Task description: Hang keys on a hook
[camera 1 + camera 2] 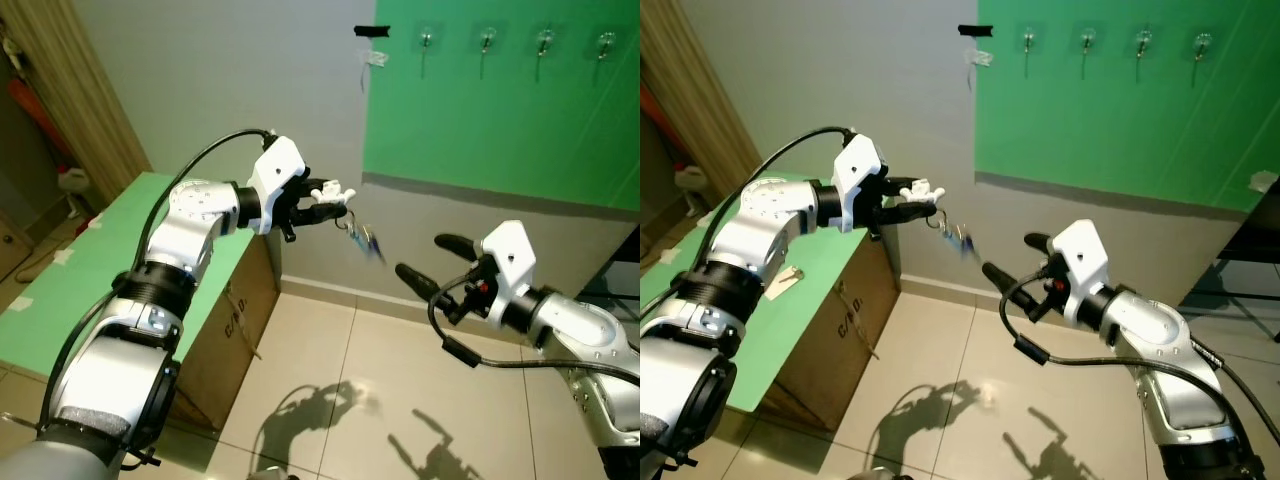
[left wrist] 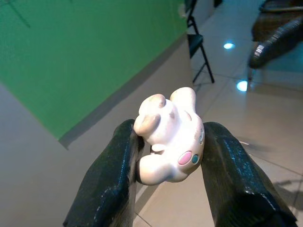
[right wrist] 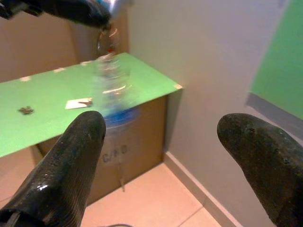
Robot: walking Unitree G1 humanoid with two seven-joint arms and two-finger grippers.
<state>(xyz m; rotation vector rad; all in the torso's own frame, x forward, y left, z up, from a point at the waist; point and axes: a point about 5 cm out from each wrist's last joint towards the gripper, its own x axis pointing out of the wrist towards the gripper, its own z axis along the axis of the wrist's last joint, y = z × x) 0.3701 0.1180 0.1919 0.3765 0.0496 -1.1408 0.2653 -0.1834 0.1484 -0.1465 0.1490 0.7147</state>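
Note:
My left gripper point(image 1: 330, 207) is raised in front of the grey wall, shut on a small white figurine point(image 2: 170, 137) that serves as the key fob. The fob sits squeezed between the two black fingers point(image 2: 113, 179). From it dangle the keys point(image 1: 368, 240), blurred, swinging just below and to the right of the fingertips. High on the green wall panel is a row of several clear hooks point(image 1: 487, 40), well above and to the right of the keys. My right gripper point(image 1: 420, 256) is lower and to the right, open, holding nothing, its fingers pointing towards the keys point(image 3: 111, 90).
A cardboard box with a green top point(image 1: 90, 270) stands against the wall on the left, with a small card point(image 1: 785, 280) lying on it. A strip of black tape point(image 1: 372, 30) is stuck on the wall. A dark chair point(image 1: 1255, 240) stands at the far right. Tiled floor lies below.

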